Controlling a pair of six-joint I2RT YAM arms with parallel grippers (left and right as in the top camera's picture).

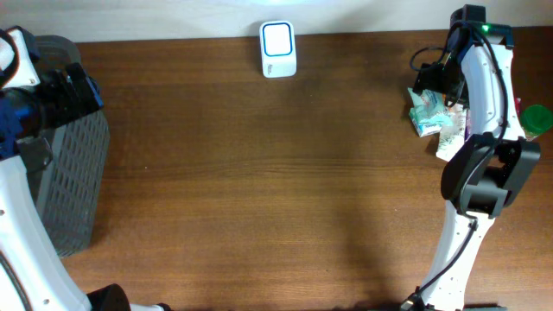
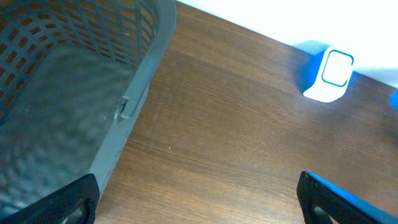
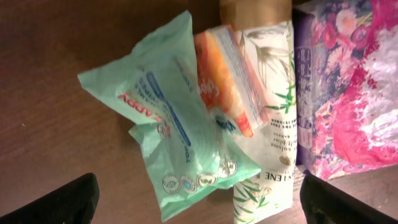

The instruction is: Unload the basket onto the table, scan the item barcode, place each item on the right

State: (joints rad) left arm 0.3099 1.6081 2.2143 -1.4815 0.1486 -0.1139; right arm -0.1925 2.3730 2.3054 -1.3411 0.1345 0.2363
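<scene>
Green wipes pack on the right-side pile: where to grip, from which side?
Likely from above: the green wipes pack lies topmost among the packs. Pinch across its short width mid-body; its left edge is over bare table, while the right meets the orange pack.

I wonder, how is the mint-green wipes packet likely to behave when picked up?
The mint-green wipes packet looks like a soft film pouch with crinkled ends, so it will probably flex rather than stay stiff. Its glossy wrap may be slippery. It lies against the orange packet, so lifting could shift that.
</scene>
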